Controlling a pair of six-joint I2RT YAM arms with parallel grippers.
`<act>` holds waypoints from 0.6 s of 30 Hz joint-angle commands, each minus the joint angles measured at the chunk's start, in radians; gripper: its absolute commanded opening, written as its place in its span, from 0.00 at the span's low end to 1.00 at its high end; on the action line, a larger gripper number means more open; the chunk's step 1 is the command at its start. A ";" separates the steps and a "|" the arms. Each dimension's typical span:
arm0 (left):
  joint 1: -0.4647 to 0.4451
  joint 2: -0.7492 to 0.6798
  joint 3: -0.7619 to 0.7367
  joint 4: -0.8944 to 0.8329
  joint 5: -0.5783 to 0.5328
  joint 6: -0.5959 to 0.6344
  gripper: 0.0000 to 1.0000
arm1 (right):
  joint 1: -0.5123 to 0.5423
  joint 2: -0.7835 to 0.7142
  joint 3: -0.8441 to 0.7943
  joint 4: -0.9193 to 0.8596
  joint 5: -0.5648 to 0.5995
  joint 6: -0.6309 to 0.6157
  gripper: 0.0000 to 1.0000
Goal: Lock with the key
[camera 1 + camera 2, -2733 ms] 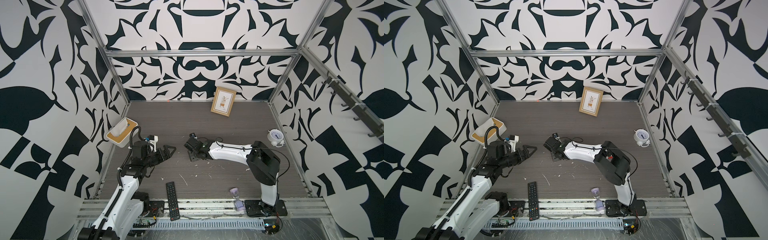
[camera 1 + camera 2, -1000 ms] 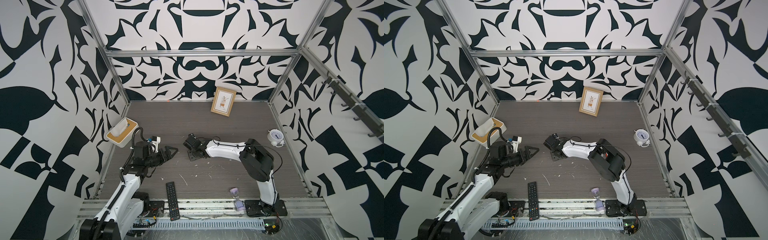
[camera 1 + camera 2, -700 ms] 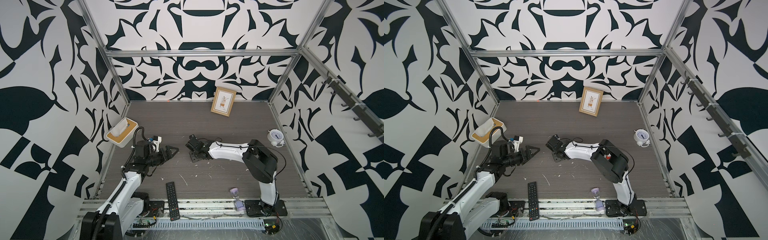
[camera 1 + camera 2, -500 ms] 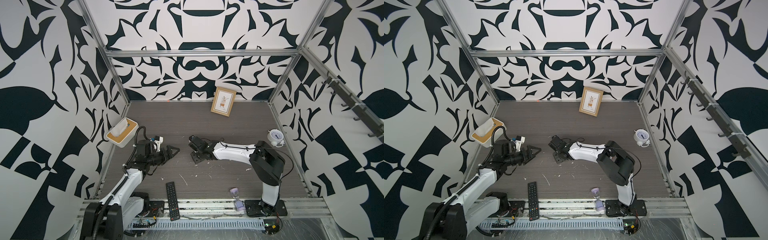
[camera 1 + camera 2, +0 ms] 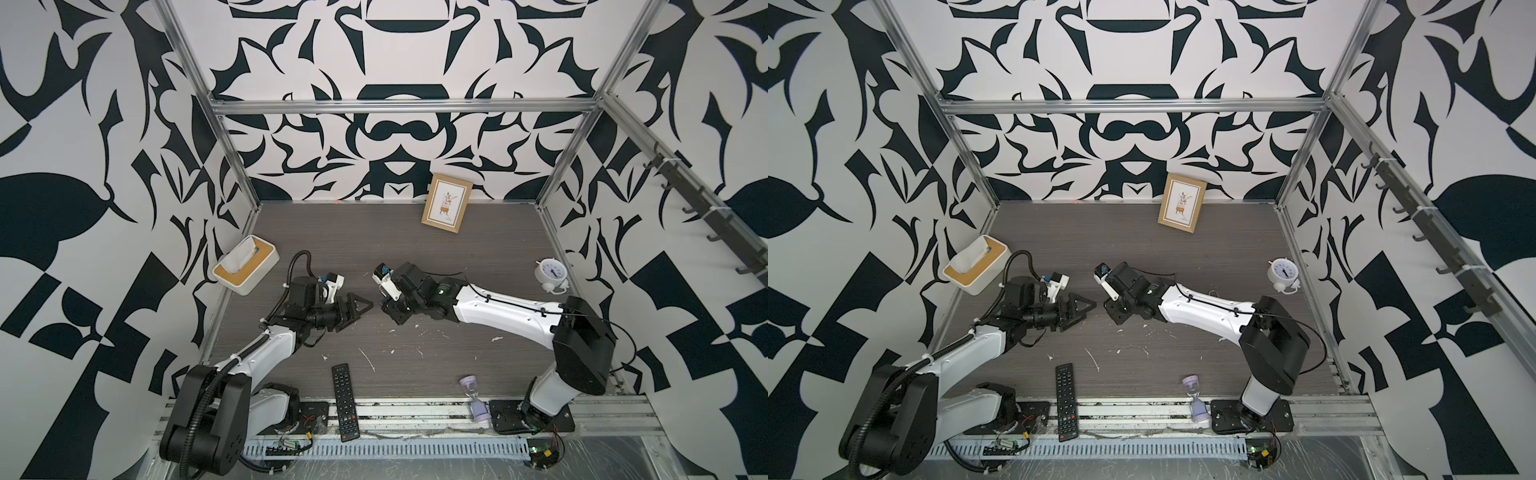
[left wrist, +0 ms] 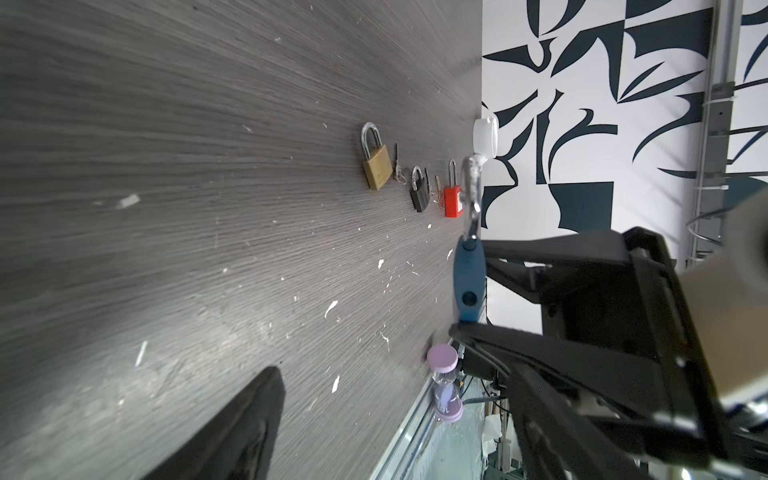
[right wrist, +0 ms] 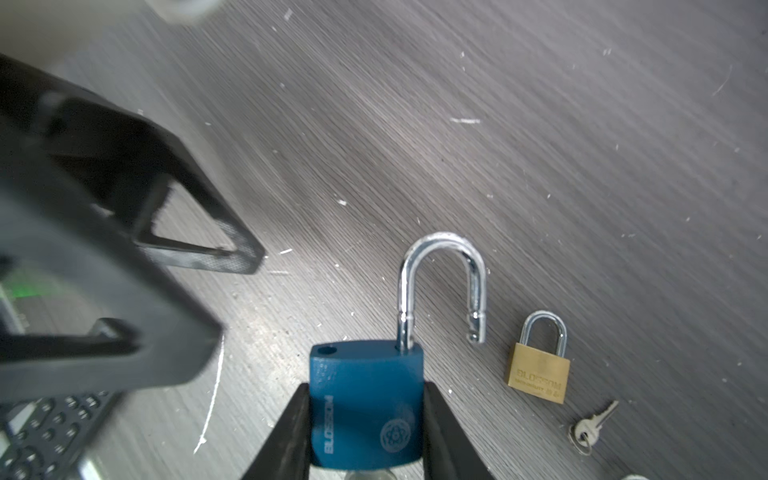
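My right gripper (image 7: 368, 419) is shut on the body of a blue padlock (image 7: 368, 407) and holds it above the table. Its steel shackle (image 7: 440, 282) is swung open, with one leg out of the body. A rounded silver piece (image 7: 365, 476) shows under the lock's body; whether it is a key I cannot tell. In the left wrist view the blue padlock (image 6: 469, 282) is edge-on between the right gripper's black fingers. My left gripper (image 5: 362, 313) (image 5: 1084, 314) stands open and empty, a short way left of the lock, pointing at it (image 7: 232, 301).
A brass padlock (image 7: 538, 370) and a small key (image 7: 590, 428) lie on the table, with a black padlock (image 6: 419, 193) and a red padlock (image 6: 454, 199) beyond. Around the edges are a tissue box (image 5: 245, 270), picture frame (image 5: 446, 208), alarm clock (image 5: 550, 274), remote (image 5: 345, 401) and hourglass (image 5: 476, 397).
My left gripper has moved right, closer to the right gripper, and its jaws have narrowed slightly. The right gripper has risen a little, still gripping the blue padlock.
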 commanded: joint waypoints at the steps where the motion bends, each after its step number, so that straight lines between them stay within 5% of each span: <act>1: -0.008 0.020 0.034 0.085 0.037 -0.038 0.86 | -0.002 -0.044 0.003 0.006 -0.010 -0.032 0.31; 6: -0.057 0.047 0.068 0.102 0.038 -0.048 0.86 | -0.001 -0.062 -0.002 0.001 -0.026 -0.041 0.31; 18: -0.124 0.172 0.115 0.161 0.053 -0.072 0.68 | 0.003 -0.095 -0.013 -0.013 -0.063 -0.055 0.30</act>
